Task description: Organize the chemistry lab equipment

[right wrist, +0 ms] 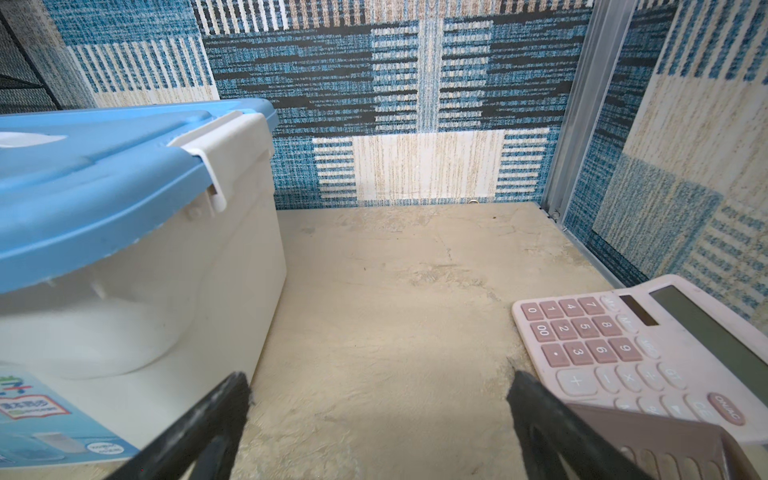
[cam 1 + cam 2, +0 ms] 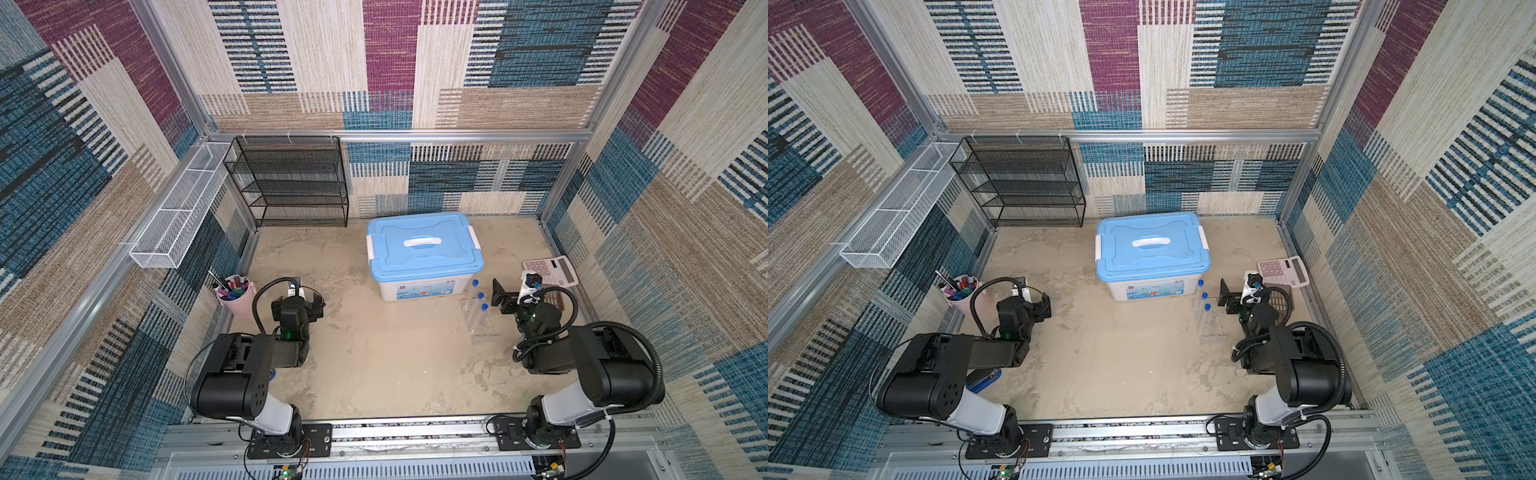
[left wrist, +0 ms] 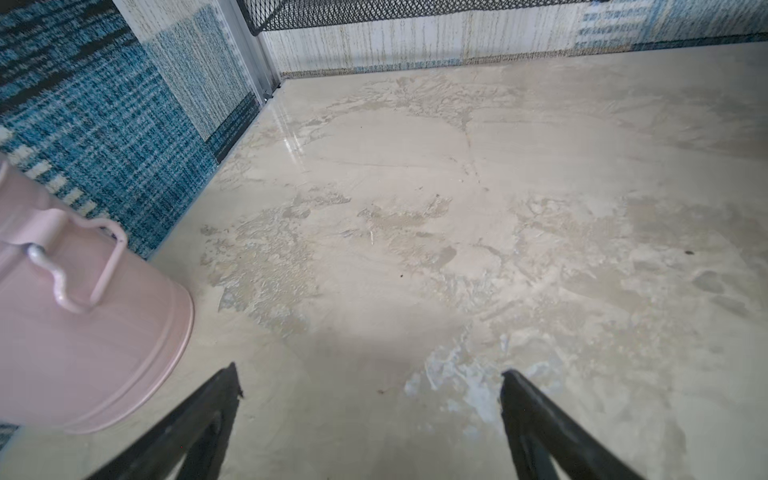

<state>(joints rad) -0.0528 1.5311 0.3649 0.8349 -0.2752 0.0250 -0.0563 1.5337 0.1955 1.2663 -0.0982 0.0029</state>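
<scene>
Three clear blue-capped test tubes (image 2: 481, 295) (image 2: 1204, 295) stand in a clear rack (image 2: 482, 328) (image 2: 1210, 328) on the floor, just right of the box, in both top views. My right gripper (image 2: 524, 296) (image 2: 1252, 293) (image 1: 380, 379) hangs just right of the tubes, open, with only bare floor between its fingers. Far to the left, beside the pink cup, my left gripper (image 2: 299, 299) (image 2: 1027, 301) (image 3: 372, 376) is open too and holds nothing. Neither wrist view shows the tubes.
A white box with a shut blue lid (image 2: 424, 249) (image 2: 1152, 249) (image 1: 124, 249) stands mid-back. A pink-keyed calculator (image 2: 550, 270) (image 1: 623, 340) lies by the right wall. The pink cup of pens (image 2: 235, 295) (image 3: 83, 332) stands left. A black mesh shelf (image 2: 291, 183) and white wire basket (image 2: 174, 220) line the back-left corner.
</scene>
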